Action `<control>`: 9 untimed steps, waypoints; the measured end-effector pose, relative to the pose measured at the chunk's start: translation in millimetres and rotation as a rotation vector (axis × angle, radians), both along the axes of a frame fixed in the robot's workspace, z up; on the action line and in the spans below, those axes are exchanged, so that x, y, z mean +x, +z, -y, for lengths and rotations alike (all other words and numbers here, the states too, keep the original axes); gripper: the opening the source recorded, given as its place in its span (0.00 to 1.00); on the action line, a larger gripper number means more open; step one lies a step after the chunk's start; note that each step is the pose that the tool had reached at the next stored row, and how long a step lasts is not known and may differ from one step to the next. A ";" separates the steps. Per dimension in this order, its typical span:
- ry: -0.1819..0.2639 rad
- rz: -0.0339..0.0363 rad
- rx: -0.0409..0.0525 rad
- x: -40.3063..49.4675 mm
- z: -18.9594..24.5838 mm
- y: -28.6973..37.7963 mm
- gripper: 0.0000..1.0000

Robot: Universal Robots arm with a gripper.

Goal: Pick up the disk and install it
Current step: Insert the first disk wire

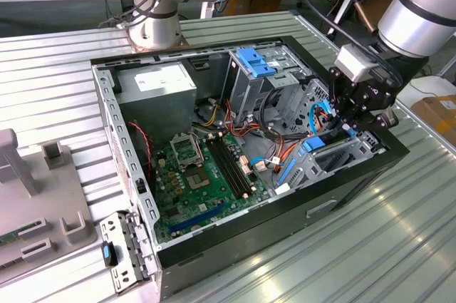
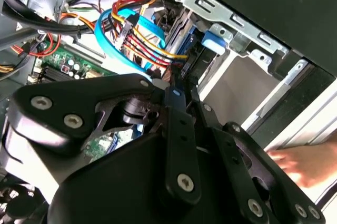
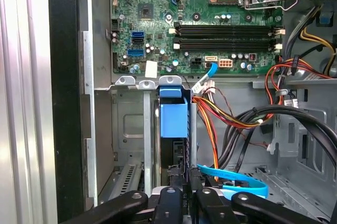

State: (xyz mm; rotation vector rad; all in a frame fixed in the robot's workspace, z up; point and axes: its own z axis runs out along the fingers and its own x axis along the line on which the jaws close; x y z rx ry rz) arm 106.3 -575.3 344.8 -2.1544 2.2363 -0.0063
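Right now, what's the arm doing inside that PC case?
The arm's end effector is down inside the open computer case, at the drive bay near the corner on the exterior view's right. In the first wrist view, the disk with its blue carrier stands on edge in a slot of the metal bay, directly ahead of the end effector's fingers, which close in around its near edge. Loose cables run alongside.

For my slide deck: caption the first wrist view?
Hand over the blue-framed disk standing edge-on in its metal bay, motherboard beyond.

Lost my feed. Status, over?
Pincer down in the bay, on the disk. Disk upright in its slot. Blue cable and wire bundle alongside.
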 end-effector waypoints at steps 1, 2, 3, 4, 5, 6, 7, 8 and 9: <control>0.000 0.0000 -0.0002 0.0 0.0 -0.1 0.17; 0.000 0.0000 -0.0003 0.0 0.0 -0.6 0.17; 0.000 0.0000 0.0001 0.0 0.1 -2.2 0.17; 0.000 0.0000 -0.0003 0.0 0.2 -2.7 0.17; 0.000 0.0000 -0.0003 0.0 0.2 -2.7 0.17; 0.000 0.0000 -0.0002 0.0 0.2 -2.8 0.17; 0.000 0.0000 0.0005 0.0 0.3 -3.6 0.17; 0.000 -0.0001 -0.0004 0.0 0.6 -4.7 0.17; 0.000 0.0000 -0.0005 0.0 0.6 -4.7 0.17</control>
